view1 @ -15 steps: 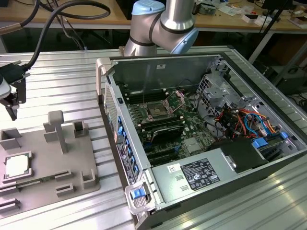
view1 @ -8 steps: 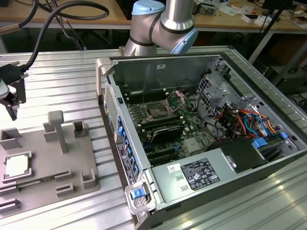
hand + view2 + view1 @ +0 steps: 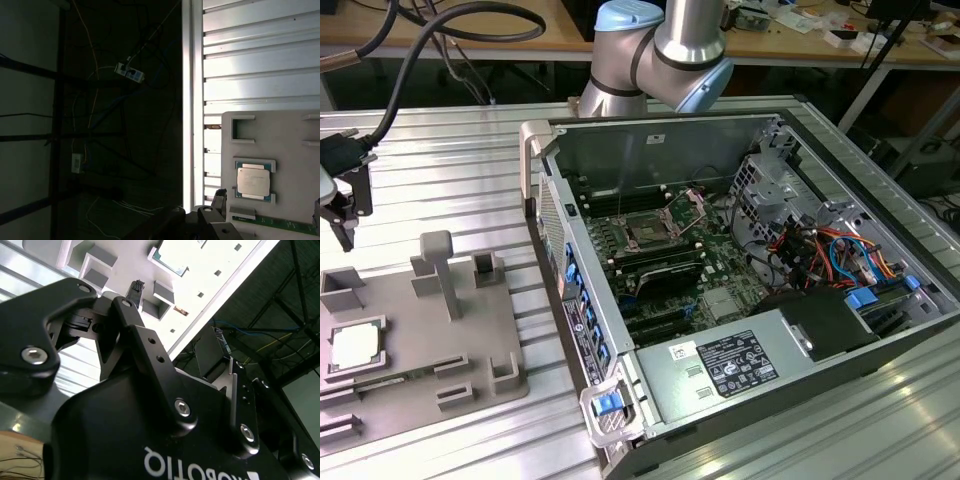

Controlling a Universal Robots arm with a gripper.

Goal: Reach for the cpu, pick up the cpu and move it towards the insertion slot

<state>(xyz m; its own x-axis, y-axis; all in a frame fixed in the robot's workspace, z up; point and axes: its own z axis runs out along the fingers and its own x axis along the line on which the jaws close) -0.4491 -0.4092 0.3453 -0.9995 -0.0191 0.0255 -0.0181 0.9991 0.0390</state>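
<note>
The cpu (image 3: pixel 355 345) lies flat in a recess of the grey fixture plate (image 3: pixel 410 330) at the exterior view's left, its pale metal top up and a thin green rim around it. My gripper (image 3: pixel 348 212) hangs open above the plate's far end, some way above the cpu and apart from it. In the first wrist view the cpu (image 3: pixel 254 181) sits between my two fingertips (image 3: pixel 218 199), with nothing held. The second wrist view catches a corner of the cpu (image 3: pixel 170 262). The insertion slot (image 3: pixel 649 231) sits on the motherboard inside the open computer case (image 3: pixel 570 310), its metal bracket raised.
The fixture plate carries raised grey posts (image 3: pixel 437 268) and small brackets (image 3: pixel 486 268) beside the cpu. A green strip (image 3: pixel 280 222) lies in another recess. The case's tall side wall stands between plate and socket. Cables (image 3: pixel 825 250) and a power supply (image 3: pixel 735 365) fill the case's right part.
</note>
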